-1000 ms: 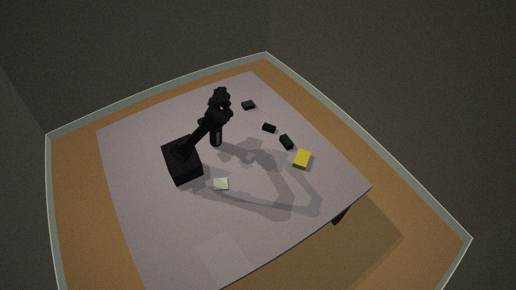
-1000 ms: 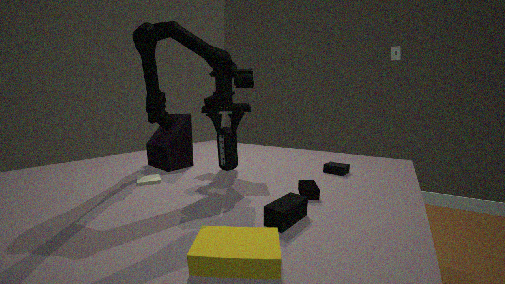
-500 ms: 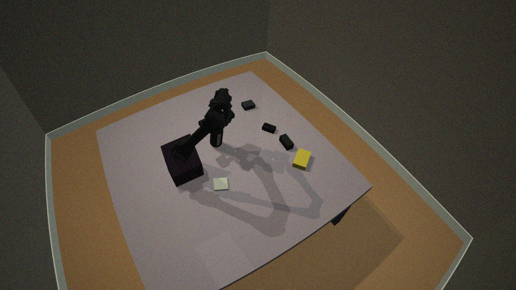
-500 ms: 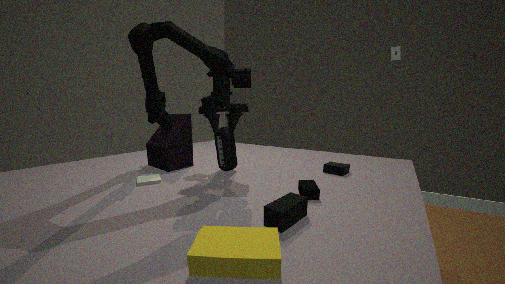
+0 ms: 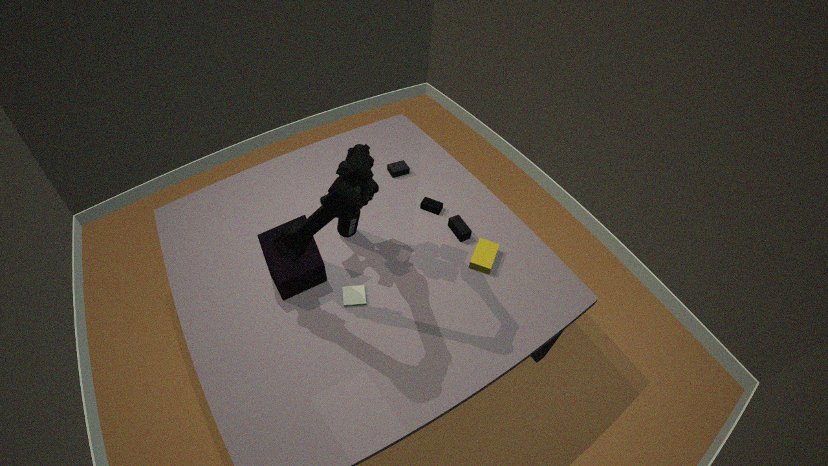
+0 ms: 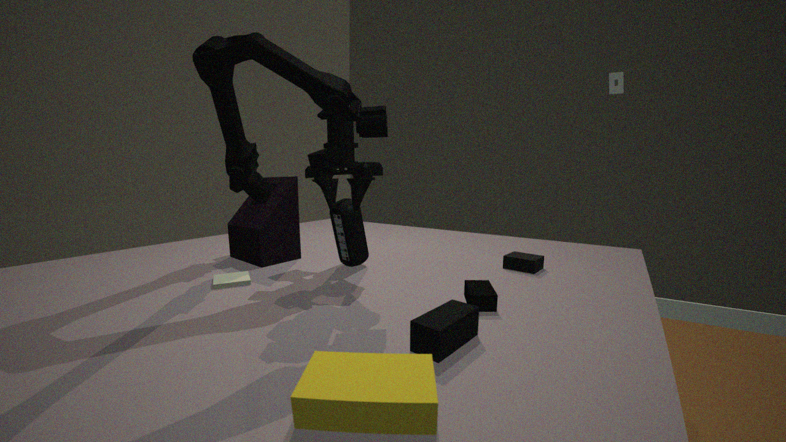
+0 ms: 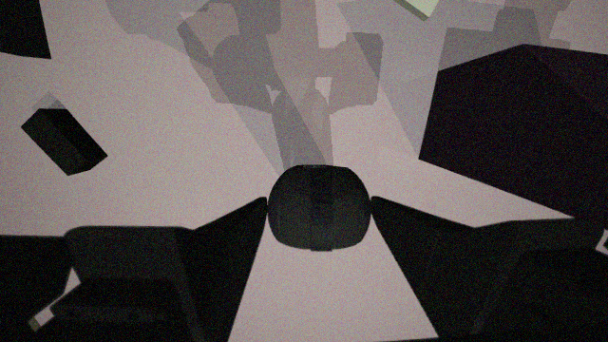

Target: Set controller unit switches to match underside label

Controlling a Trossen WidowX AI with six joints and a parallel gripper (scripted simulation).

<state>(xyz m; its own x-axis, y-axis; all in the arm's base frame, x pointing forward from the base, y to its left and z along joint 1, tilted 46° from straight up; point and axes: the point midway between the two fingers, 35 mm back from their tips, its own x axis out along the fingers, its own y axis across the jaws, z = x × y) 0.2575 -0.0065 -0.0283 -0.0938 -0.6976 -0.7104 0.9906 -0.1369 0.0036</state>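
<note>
Currently: one controller unit point(image 5: 347, 223) point(image 6: 354, 236) point(image 7: 319, 209), tilted on end, clamped in the pincer point(image 5: 359, 151) point(image 6: 346, 206) point(image 7: 319, 202); best lowered slowly, its base turned under, and released only once supported by the bench point(image 5: 260, 371) point(image 6: 181, 341) point(image 7: 166, 190).

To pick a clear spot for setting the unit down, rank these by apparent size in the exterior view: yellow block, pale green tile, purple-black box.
1. Yellow block
2. Purple-black box
3. Pale green tile
</note>
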